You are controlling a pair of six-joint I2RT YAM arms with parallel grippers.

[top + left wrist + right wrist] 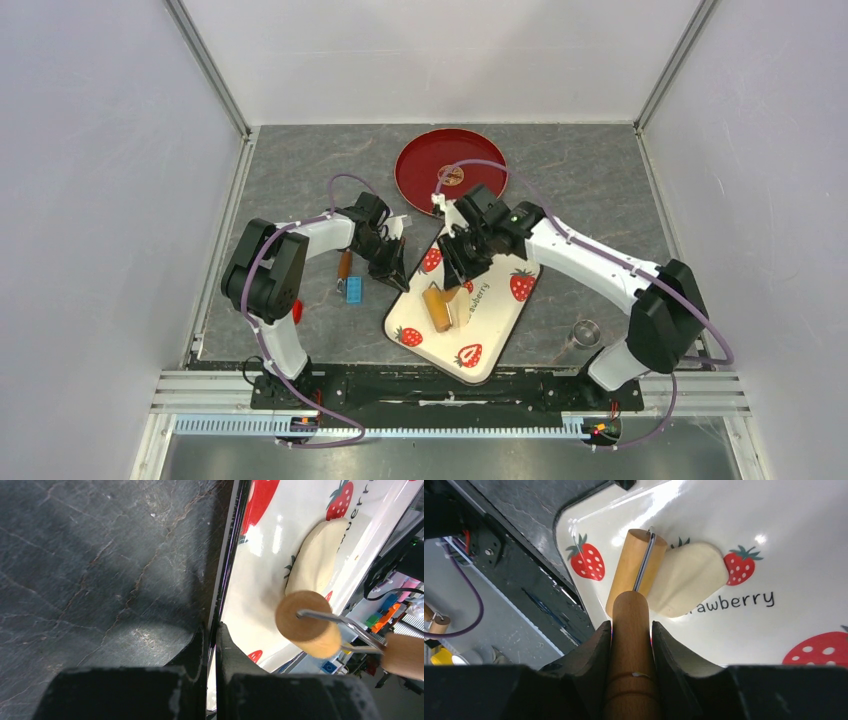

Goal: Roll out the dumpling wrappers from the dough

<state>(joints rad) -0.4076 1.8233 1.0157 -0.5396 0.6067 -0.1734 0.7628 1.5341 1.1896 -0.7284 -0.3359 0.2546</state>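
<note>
The step in hand was the rolling of the dough. It lay as a flattened pale oval on the strawberry tray, near the middle, beside the printed word. From the left wrist view it looked rather thick for a wrapper.

The right gripper had its fingers clamped on the wooden handle of the roller, one finger on each side of it. The roller's barrel lay across one edge of the dough and touched it, so that most of the oval was uncovered on the far side of the barrel.

The left gripper stood at the left rim of the tray with its fingers pressed together. The dark rim seemed to run between them, so I judged that it pinched the tray to keep it from sliding, though the view there was too dark to be sure.

No dumpling wrappers were to be seen. The metal ring cutter stood on the table to the right, well apart from the tray, and the red plate behind the tray was bare. I judged the task to be in an early part.

The next move called for pushing the barrel over the whole oval with an even downward pressure, while the left side held the tray firm. Too little pressure would leave the dough thick, and a tilted barrel might make it thin on one side only.
</note>
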